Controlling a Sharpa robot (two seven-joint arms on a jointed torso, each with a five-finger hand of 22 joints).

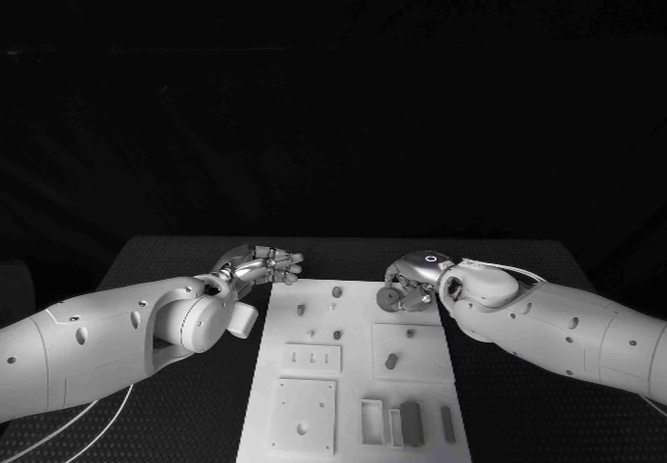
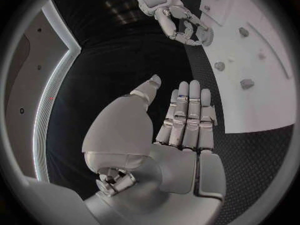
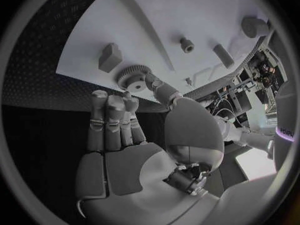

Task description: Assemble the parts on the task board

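Note:
The white task board (image 1: 355, 386) lies in the middle of the table, with small grey parts such as a peg (image 1: 336, 290) and a slanted piece (image 1: 390, 362) on it. My right hand (image 1: 408, 286) is over the board's far right corner. There its thumb and fingertips (image 3: 130, 102) are set around a toothed gear (image 3: 132, 77), not yet closed on it, at the board's edge (image 3: 81, 75). My left hand (image 1: 258, 265) hovers just off the board's far left corner. Its fingers (image 2: 187, 112) are stretched out side by side and hold nothing. The left wrist view also shows the right hand (image 2: 184, 27) curled by the board (image 2: 262, 85).
Near the board's front edge stand several upright rectangular parts (image 1: 411, 421), beside a square plate (image 1: 305, 415) and a slotted panel (image 1: 313, 358). A block (image 3: 110, 57), a short peg (image 3: 187, 45) and a cylinder (image 3: 253, 27) stand near the gear. Black table (image 1: 181, 260) surrounds the board.

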